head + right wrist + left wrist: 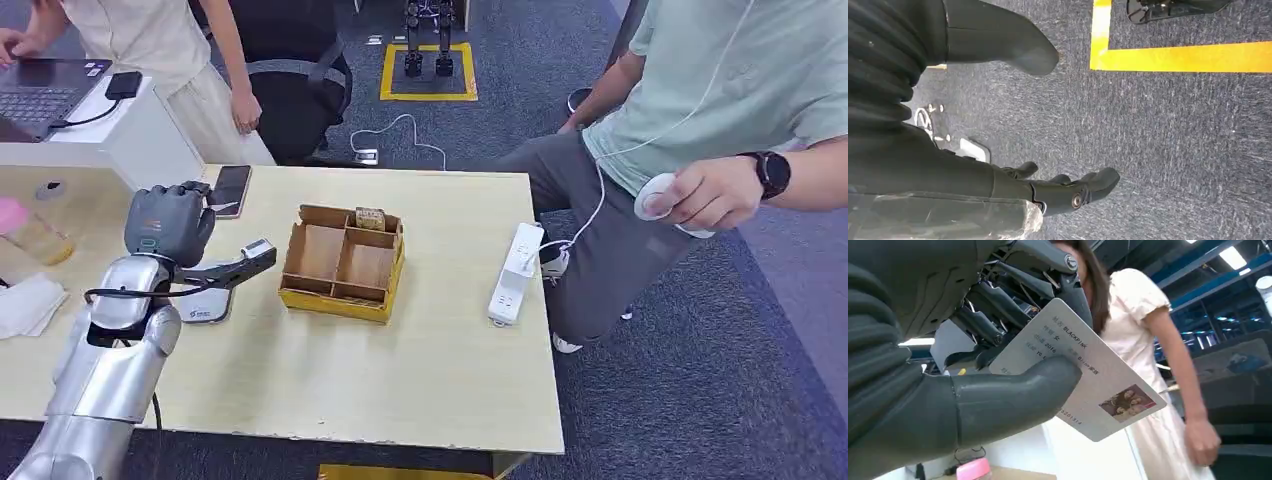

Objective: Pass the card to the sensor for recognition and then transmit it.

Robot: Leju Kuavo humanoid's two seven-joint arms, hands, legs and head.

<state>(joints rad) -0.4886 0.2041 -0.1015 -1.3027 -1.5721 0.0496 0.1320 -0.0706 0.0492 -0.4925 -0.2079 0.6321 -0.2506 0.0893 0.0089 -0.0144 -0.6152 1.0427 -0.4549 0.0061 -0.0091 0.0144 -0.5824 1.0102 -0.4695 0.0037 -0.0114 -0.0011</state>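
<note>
White plastic ID card (1083, 375), printed with dark text lines and a small photo near one corner, sits pinched in the left robot hand (998, 340), the thick grey thumb (1018, 395) pressing on its printed face and the darker fingers (1048, 270) behind it. From the head view the left robot hand (168, 222) is raised above the left part of the pale wooden desk (400, 380), close to a black smartphone (230, 189) lying flat and above a flat grey-white sensor pad (205, 305); whether the card touches the pad cannot be told. A brown cardboard divided box with a yellow base (342, 262) stands mid-desk, and a white power strip (514, 273) lies near the right edge. The right robot hand (1048, 125) hangs over blue-grey carpet (1173, 140) with a yellow tape line (1183, 56), thumb and fingers spread apart, holding nothing. A seated person in a green shirt (740, 80) holds a white round object (660, 197).
</note>
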